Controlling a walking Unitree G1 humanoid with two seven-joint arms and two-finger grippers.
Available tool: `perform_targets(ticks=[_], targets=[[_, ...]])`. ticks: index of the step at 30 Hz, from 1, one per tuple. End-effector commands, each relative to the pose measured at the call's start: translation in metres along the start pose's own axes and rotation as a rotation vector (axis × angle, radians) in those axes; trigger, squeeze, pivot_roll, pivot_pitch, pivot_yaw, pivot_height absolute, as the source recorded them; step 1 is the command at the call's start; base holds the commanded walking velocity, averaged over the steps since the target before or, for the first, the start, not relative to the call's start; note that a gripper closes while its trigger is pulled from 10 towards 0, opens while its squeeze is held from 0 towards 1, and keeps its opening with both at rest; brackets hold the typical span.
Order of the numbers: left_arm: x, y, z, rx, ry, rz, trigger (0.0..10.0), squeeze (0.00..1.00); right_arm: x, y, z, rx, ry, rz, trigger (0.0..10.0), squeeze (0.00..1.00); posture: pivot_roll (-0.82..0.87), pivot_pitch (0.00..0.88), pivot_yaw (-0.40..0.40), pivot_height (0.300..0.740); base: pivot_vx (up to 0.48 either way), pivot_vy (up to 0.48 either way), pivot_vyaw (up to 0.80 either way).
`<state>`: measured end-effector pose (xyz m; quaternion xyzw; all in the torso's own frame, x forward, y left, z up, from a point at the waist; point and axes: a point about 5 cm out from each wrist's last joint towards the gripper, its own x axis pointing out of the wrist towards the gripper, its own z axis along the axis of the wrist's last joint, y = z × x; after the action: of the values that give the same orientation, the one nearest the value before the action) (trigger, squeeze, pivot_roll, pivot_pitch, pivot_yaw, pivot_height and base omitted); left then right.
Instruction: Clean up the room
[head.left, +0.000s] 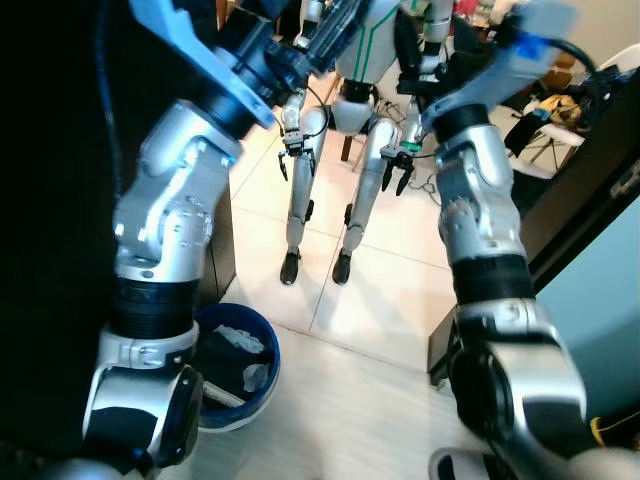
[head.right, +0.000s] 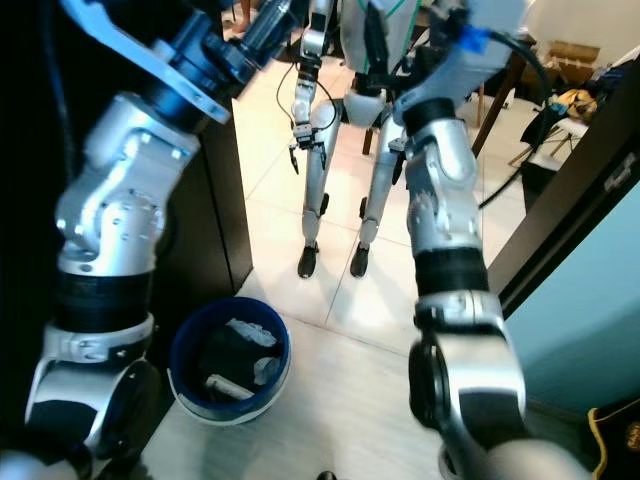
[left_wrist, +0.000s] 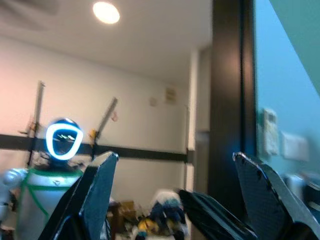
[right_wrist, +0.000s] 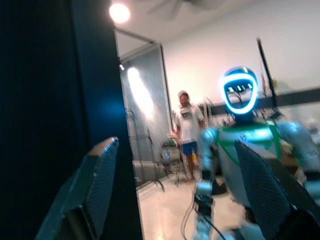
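Both my silver arms are raised high in front of me. My left gripper (left_wrist: 175, 156) is open with nothing between its fingers, and it looks toward a wall and a dark door frame. My right gripper (right_wrist: 176, 143) is open too and holds nothing. A blue bucket (head.left: 270, 345) stands on the tiled floor by my left arm (head.left: 165, 220). Inside it lie crumpled white scraps (head.right: 250, 332) and dark rubbish. My right arm (head.left: 480, 200) reaches up on the right.
Another humanoid robot (head.left: 350, 110) stands on the tiles straight ahead. A person (right_wrist: 187, 125) stands further back in the right wrist view. A black cabinet side (head.right: 225, 200) is on the left, a dark door frame (head.left: 590, 190) on the right. Chairs and clutter (head.left: 550, 110) sit at the back right.
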<state>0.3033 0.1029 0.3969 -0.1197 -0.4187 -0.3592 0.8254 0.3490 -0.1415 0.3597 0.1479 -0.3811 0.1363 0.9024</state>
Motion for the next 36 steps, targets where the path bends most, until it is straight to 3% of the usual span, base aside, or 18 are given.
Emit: perform_targets(ticks=[1, 4, 8, 13, 17, 18, 19, 20, 22, 24, 25, 27, 28, 29, 30, 33, 35, 36], targets=[[0.001, -0.004, 0.002, -0.002, 0.0, -0.028, 10.0, 0.0, 0.0, 0.014, 0.011, 0.02, -0.028, 0.044, 10.0, 0.0, 0.13, 0.097, -0.09, 0.74, 0.0, 0.0, 0.0], [0.003, -0.004, -0.003, -0.001, 0.007, -0.023, 10.0, 0.0, 0.02, 0.014, -0.034, -0.013, 0.042, 0.095, 10.0, 0.0, 0.15, 0.085, -0.096, 0.74, 0.0, 0.0, 0.0], [-0.001, -0.004, -0.011, -0.004, 0.038, 0.001, 10.0, 0.0, 0.027, 0.009, -0.059, -0.036, 0.156, 0.071, 10.0, 0.0, 0.16, 0.072, -0.106, 0.74, 0.0, 0.0, 0.0], [-0.011, -0.003, -0.023, 0.003, 0.093, 0.024, 10.0, 0.0, 0.027, 0.008, -0.066, -0.022, 0.198, 0.06, 10.0, 0.0, 0.17, 0.076, -0.104, 0.74, 0.0, 0.0, 0.0], [-0.039, 0.007, -0.051, 0.009, 0.231, 0.107, 10.0, 0.0, 0.008, 0.006, -0.072, -0.009, 0.224, 0.05, 10.0, 0.0, 0.13, 0.081, -0.088, 0.74, 0.0, 0.0, 0.0], [-0.067, 0.019, -0.075, 0.008, 0.348, 0.198, 10.0, 0.0, -0.015, -0.001, -0.084, -0.009, 0.282, 0.015, 10.0, 0.0, 0.11, 0.085, -0.078, 0.74, 0.0, 0.0, 0.0], [-0.114, 0.037, -0.108, 0.035, 0.534, 0.338, 10.0, 0.0, -0.056, -0.02, -0.109, -0.081, 0.412, -0.045, 10.0, 0.0, 0.1, 0.082, -0.067, 0.74, 0.0, 0.0, 0.0], [-0.114, 0.037, -0.108, 0.035, 0.534, 0.338, 10.0, 0.0, -0.056, -0.02, -0.109, -0.081, 0.412, -0.045, 10.0, 0.0, 0.1, 0.082, -0.067, 0.74, 0.0, 0.0, 0.0], [-0.203, 0.049, -0.151, 0.077, 0.844, 0.517, 10.0, 0.0, -0.129, -0.054, -0.146, -0.189, 0.63, -0.145, 10.0, 0.0, 0.1, 0.074, -0.06, 0.74, 0.0, 0.0, 0.0], [-0.203, 0.049, -0.151, 0.077, 0.844, 0.517, 10.0, 0.0, -0.129, -0.054, -0.146, -0.189, 0.63, -0.145, 10.0, 0.0, 0.1, 0.074, -0.06, 0.74, 0.0, 0.0, 0.0], [-0.238, 0.049, -0.162, 0.075, 0.948, 0.574, 10.0, 0.0, -0.158, -0.064, -0.156, -0.218, 0.71, -0.174, 10.0, 0.0, 0.1, 0.074, -0.06, 0.74, 0.0, 0.0, 0.0], [-0.238, 0.049, -0.162, 0.075, 0.948, 0.574, 10.0, 0.0, -0.158, -0.064, -0.156, -0.218, 0.71, -0.174, 10.0, 0.0, 0.1, 0.074, -0.06, 0.74, 0.0, 0.0, 0.0], [-0.269, 0.045, -0.17, 0.118, 1.069, 0.587, 10.0, 0.0, -0.185, -0.073, -0.165, -0.233, 0.79, -0.203, 10.0, 0.0, 0.09, 0.069, -0.063, 0.74, 0.0, 0.0, 0.0], [-0.269, 0.045, -0.17, 0.118, 1.069, 0.587, 10.0, 0.0, -0.185, -0.073, -0.165, -0.233, 0.79, -0.203, 10.0, 0.0, 0.09, 0.069, -0.063, 0.74, 0.0, 0.0, 0.0], [-0.301, 0.039, -0.176, 0.131, 1.184, 0.624, 10.0, 0.0, -0.213, -0.078, -0.172, -0.246, 0.881, -0.228, 10.0, 0.0, 0.09, 0.069, -0.066, 0.74, 0.0, 0.0, 0.0], [-0.328, 0.032, -0.178, 0.121, 1.273, 0.664, 10.0, 0.0, -0.235, -0.081, -0.176, -0.248, 0.957, -0.255, 10.0, 0.0, 0.09, 0.069, -0.069, 0.74, 0.0, 0.0, 0.0], [-0.371, 0.014, -0.181, 0.056, 1.402, 0.776, 10.0, 0.0, -0.279, -0.084, -0.181, -0.259, 1.123, -0.32, 10.0, 0.0, 0.09, 0.055, -0.071, 0.74, 0.0, 0.0, 0.0], [-0.371, 0.014, -0.181, 0.056, 1.402, 0.776, 10.0, 0.0, -0.279, -0.084, -0.181, -0.259, 1.123, -0.32, 10.0, 0.0, 0.09, 0.055, -0.071, 0.74, 0.0, 0.0, 0.0]])
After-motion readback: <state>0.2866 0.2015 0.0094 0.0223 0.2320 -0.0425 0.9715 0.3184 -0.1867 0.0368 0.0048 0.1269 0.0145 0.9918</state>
